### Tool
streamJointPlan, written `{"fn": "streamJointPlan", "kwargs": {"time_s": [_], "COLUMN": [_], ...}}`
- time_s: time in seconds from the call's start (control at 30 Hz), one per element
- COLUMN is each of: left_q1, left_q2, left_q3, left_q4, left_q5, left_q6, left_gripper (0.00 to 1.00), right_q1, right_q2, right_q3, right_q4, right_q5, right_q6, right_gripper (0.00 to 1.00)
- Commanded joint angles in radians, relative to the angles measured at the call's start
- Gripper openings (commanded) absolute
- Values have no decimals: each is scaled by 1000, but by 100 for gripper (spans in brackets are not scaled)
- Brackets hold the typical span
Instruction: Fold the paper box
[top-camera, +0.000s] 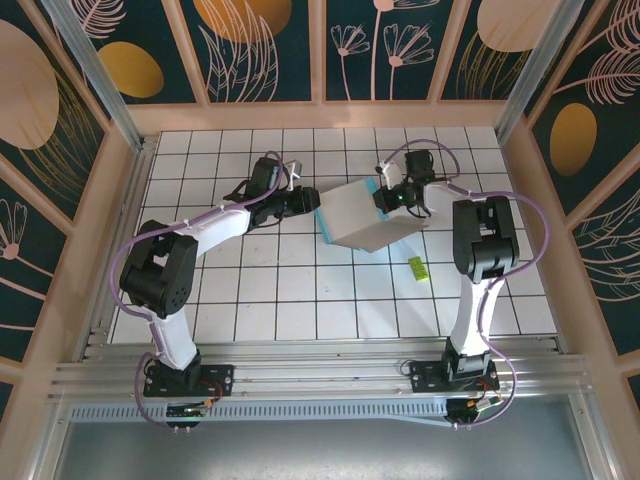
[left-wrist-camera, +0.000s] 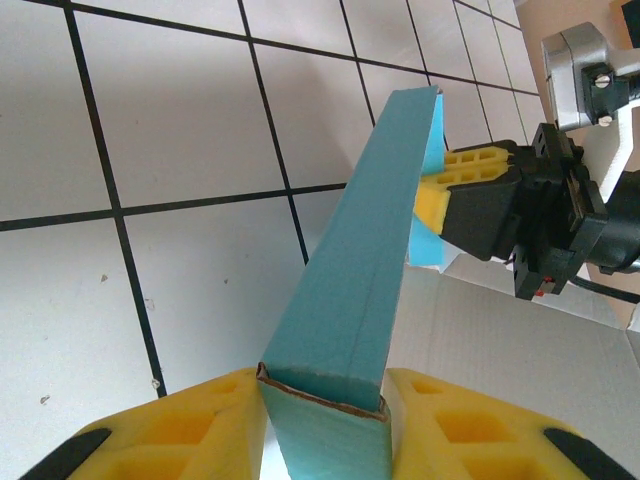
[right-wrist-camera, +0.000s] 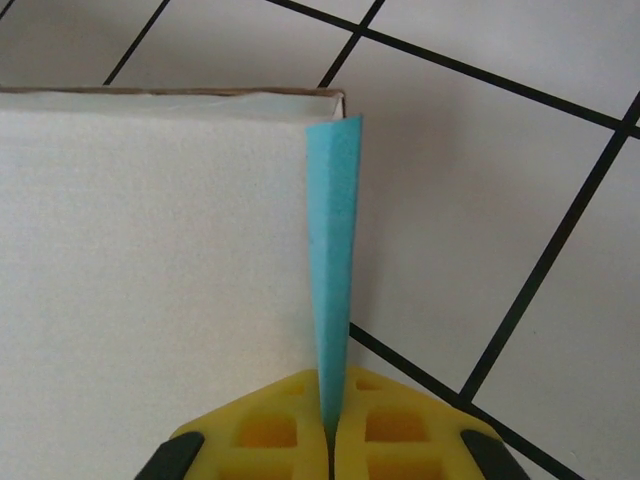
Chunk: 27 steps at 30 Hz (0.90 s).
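The paper box (top-camera: 360, 217) lies mid-table, white face up, light blue along its edges. My left gripper (top-camera: 310, 203) is at its left side, shut on a folded blue side wall (left-wrist-camera: 365, 290) that stands upright between the yellow pads (left-wrist-camera: 190, 430). My right gripper (top-camera: 392, 196) is at the box's far right corner, shut on a thin blue flap (right-wrist-camera: 330, 290) that stands on edge beside the white panel (right-wrist-camera: 150, 280). In the left wrist view the right gripper (left-wrist-camera: 455, 190) pinches a separate light blue flap beyond the far end of that wall.
A small yellow-green piece (top-camera: 417, 267) lies on the white tiled table (top-camera: 260, 290) to the right of the box, in front of the right arm. Wooden walls surround the table on three sides.
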Motion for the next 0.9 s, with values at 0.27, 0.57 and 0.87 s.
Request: {"fn": "streamJointPlan", "kwargs": {"time_s": [0.27,0.57,0.87], "left_q1": [-6,-6,-6], "left_q2": [14,14,7], "left_q3": [7,9,6], "left_q4": [10,9,-1], "left_q5": [18,16,11], "left_q6": [8,7,17], "left_gripper": [36,36,36], "right_q1": [95,105,105], "right_q2": [27,68,127], "right_q3": [31,104,171], "right_q4": [-71,-73,-83], "right_q5": [328,241,187], "right_q6": [-85,-19,18], "right_gripper": [12,20,0]}}
